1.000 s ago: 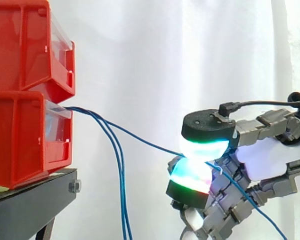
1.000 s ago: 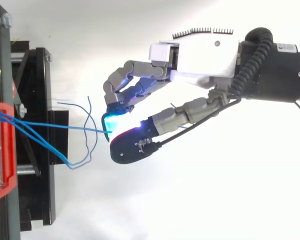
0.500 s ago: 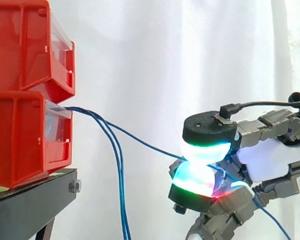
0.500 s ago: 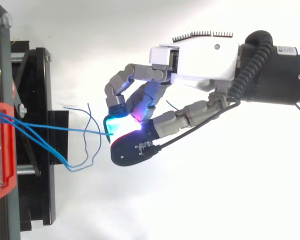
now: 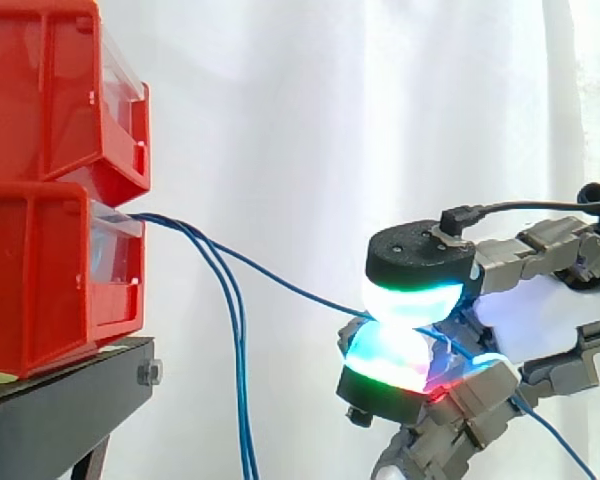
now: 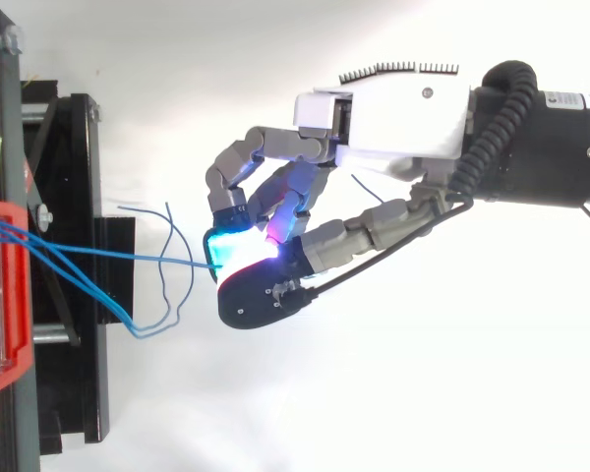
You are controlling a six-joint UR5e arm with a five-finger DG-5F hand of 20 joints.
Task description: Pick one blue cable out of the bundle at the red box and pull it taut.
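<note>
Fingers (image 5: 410, 300) clamped on one blue cable (image 5: 280, 281) from lower red bin (image 5: 50, 270); side-on, two slack cables (image 5: 242, 400) hanging; from above, loose ends (image 6: 157, 329) curling off edge of black stand (image 6: 84, 157).

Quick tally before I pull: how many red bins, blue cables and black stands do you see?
Red bins: 2, stacked
Blue cables: 3, one pinched in the hand, two hanging loose
Black stand: 1
Total: 6
</note>
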